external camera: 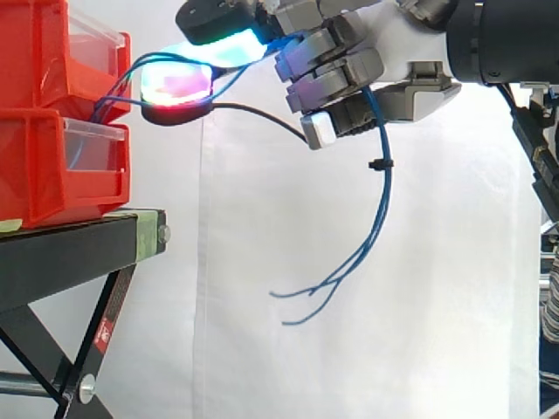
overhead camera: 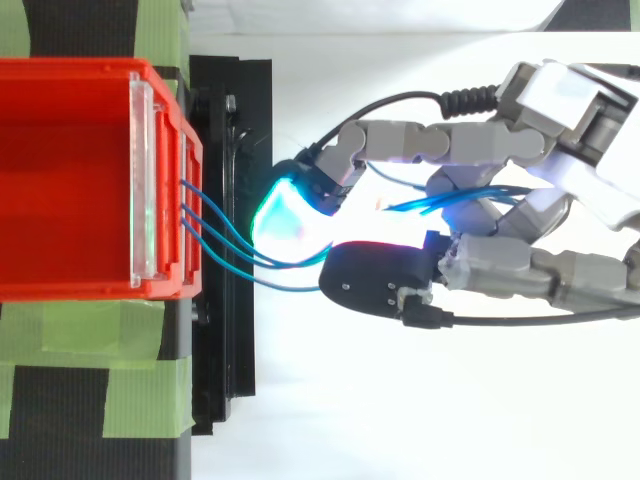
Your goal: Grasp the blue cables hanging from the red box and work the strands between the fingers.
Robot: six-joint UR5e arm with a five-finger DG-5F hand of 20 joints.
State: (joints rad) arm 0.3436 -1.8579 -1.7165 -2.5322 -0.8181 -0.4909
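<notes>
Just off the front of the red box [overhead camera: 70, 68], the hand [external camera: 384, 61] is gripping the blue cables [external camera: 382, 188] in curled fingers [external camera: 336, 65], loose ends dangling below the palm. Strand-working seems to be starting; the next move is calling for gentle rubbing without tugging.

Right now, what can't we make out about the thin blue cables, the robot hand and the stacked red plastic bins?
Side view: curled fingers hide how the thin blue cables run through the hand.
Side view: the glow of the pads washes out the strands near the stacked red plastic bins.
Top view: the front rim hides where the cables are fixed.
Side view: the left edge cuts off the bins.
</notes>
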